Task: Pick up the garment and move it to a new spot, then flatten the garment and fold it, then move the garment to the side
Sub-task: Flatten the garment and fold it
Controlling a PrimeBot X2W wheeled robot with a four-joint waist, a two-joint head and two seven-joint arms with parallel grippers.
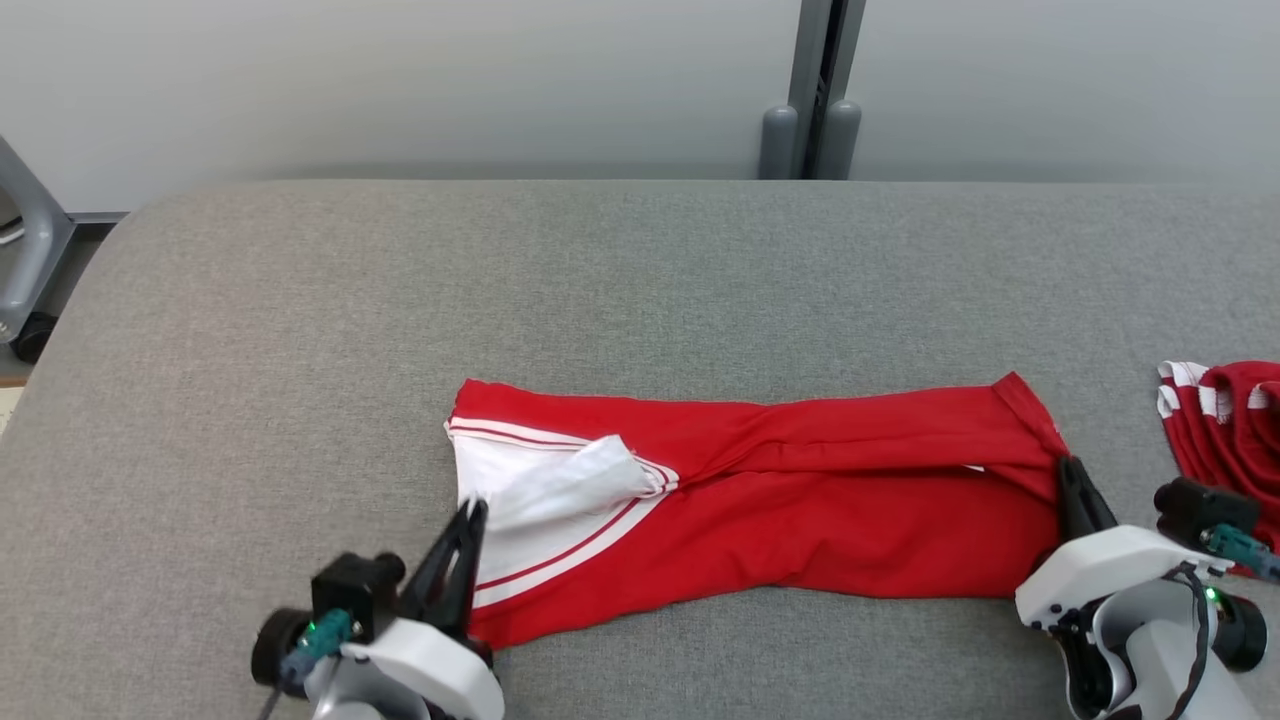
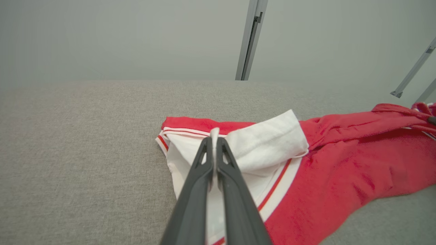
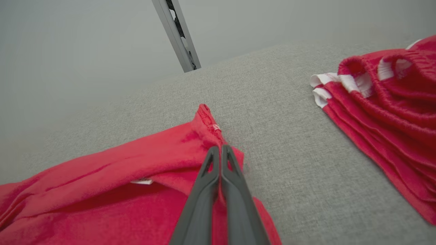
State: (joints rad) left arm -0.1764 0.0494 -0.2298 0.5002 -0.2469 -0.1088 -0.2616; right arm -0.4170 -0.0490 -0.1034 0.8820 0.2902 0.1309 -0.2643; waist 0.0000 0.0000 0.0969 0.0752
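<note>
The garment (image 1: 800,500) is a pair of red trousers with white cuffs and red stripes, lying lengthwise across the grey padded table (image 1: 600,290). My left gripper (image 1: 470,515) is shut on the white cuff end at the left; a thin fold of white cloth (image 2: 215,134) stands pinched between its fingertips. My right gripper (image 1: 1070,470) is shut on the red waistband edge (image 3: 211,132) at the right end. A white flap (image 2: 269,143) lies folded over just right of the left fingers.
A second red and white garment (image 1: 1225,420) lies bunched at the table's right edge, close to my right wrist. A grey post (image 1: 815,90) stands behind the table's far edge. A grey frame with a wheel (image 1: 25,260) stands off the left corner.
</note>
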